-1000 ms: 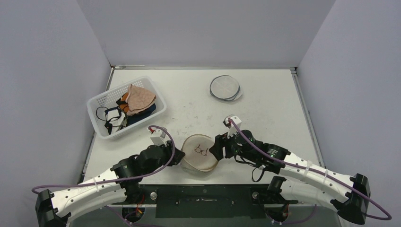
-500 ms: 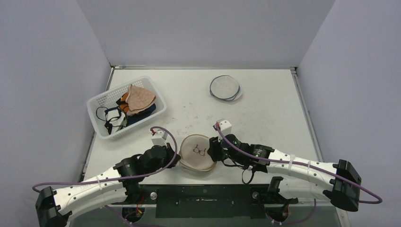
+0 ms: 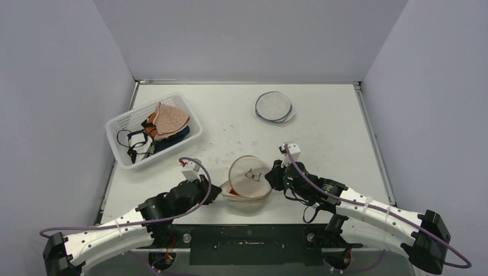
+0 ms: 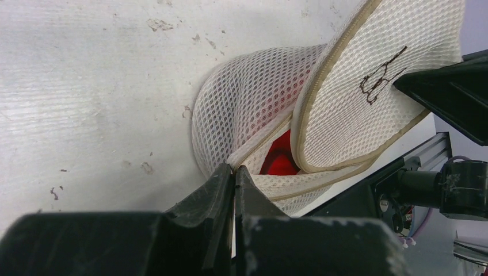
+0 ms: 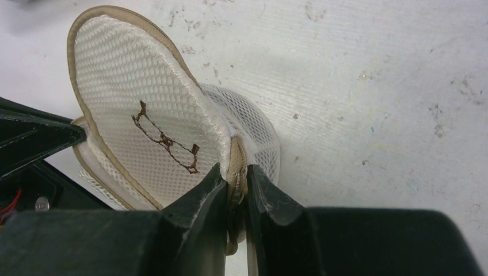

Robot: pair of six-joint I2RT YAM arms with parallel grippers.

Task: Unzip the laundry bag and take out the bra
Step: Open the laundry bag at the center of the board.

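The laundry bag (image 3: 248,188) is looking unzipped and is being held open: the left gripper (image 4: 235,172) is pinching its lower mesh rim, and the right gripper (image 5: 235,179) is clamping the beige trim beside the raised lid flap (image 5: 144,109). The bag is sitting at the near edge of the table (image 3: 322,132) between the arms, white mesh, with red fabric, likely the bra (image 4: 280,160), showing in the gap. Next, one pincer is probably needing to release and reach inside.
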